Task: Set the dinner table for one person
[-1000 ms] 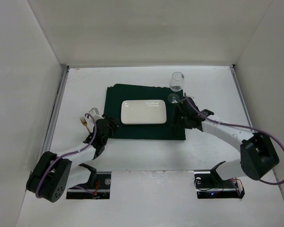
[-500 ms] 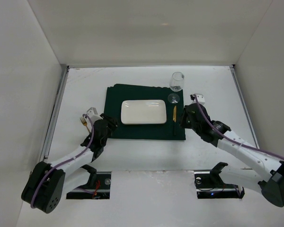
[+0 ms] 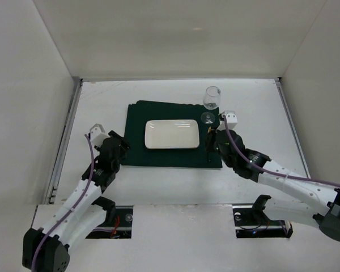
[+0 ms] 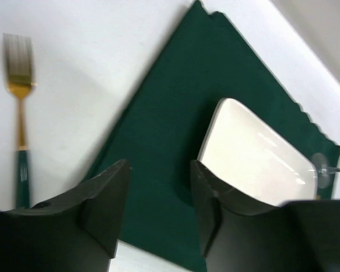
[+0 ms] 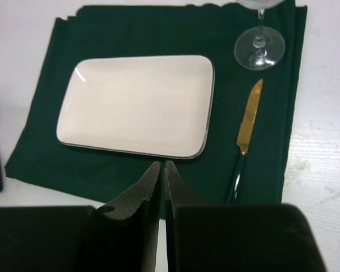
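Since half a second ago the left arm has drawn back toward the left of the top view. It now covers the fork (image 4: 20,113), which showed there before. The wrist view finds the fork on bare white just left of the placemat (image 3: 175,156). The left fingers (image 4: 105,209) are partly open over the placemat's near left edge and grip nothing. The right arm has swung in over the knife (image 5: 246,127). The right fingers (image 5: 144,192) are pressed almost together with nothing between them, above the placemat's near edge. The knife has not moved and lies just right of the plate (image 3: 172,134). The plate sits at the placemat's middle as before, and the glass (image 3: 213,97) stands at its upper right corner.

The surface (image 3: 102,96) is matte white and fills the middle of the top view. It runs from the arm bases at the bottom to the far wall (image 3: 158,34), between a thin rail (image 3: 65,141) on the left and another on the right. Plain white walls close in the left, right and far sides.
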You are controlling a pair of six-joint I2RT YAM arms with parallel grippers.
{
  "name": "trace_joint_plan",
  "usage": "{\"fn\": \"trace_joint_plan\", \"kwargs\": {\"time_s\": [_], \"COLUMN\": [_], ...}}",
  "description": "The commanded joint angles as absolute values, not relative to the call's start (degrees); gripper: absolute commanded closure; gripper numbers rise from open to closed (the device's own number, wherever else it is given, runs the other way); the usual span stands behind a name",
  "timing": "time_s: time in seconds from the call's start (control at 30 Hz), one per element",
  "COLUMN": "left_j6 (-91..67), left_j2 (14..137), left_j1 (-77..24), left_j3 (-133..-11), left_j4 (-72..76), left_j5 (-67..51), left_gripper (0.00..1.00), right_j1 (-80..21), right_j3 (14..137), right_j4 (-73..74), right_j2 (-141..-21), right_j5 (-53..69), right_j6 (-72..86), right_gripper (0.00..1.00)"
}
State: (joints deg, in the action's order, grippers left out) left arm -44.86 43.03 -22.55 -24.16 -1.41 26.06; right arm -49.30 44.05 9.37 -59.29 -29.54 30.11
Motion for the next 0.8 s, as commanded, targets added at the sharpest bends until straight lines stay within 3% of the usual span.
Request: {"fn": "trace_joint_plan", "kwargs": {"time_s": [0.0,0.2,0.4,0.77], "left_j6": [-42.5,-43.6,-47.0,-56.4], "left_j2": [40.8,36.4,36.5,44.2], "left_j1": [-21.2,-18.9,-19.1,-20.0], "left_j3": [-28.1,-31.1,-34.1,-37.1], "left_j4": [-15.6,-33.9,-42.3,-52.6], "left_j5": [28.6,32.5,33.8,33.7], "left_gripper": [0.52,0.47,0.46,0.58], "right_j1": [-50.2,-51.0,-51.0,-50.1], "right_j3": [43.6,35.7,31.6,28.9], "right_j4": [1.2,-6.0,-8.8,-11.1], "right_j2": [-59.2,-55.0,-51.8,-50.3], "right_j5": [-32.1,-31.6,-30.4,-26.8], "right_j6": [28.3,28.2,28.1,29.5], "right_gripper": [0.88,0.86,0.85,0.82]}}
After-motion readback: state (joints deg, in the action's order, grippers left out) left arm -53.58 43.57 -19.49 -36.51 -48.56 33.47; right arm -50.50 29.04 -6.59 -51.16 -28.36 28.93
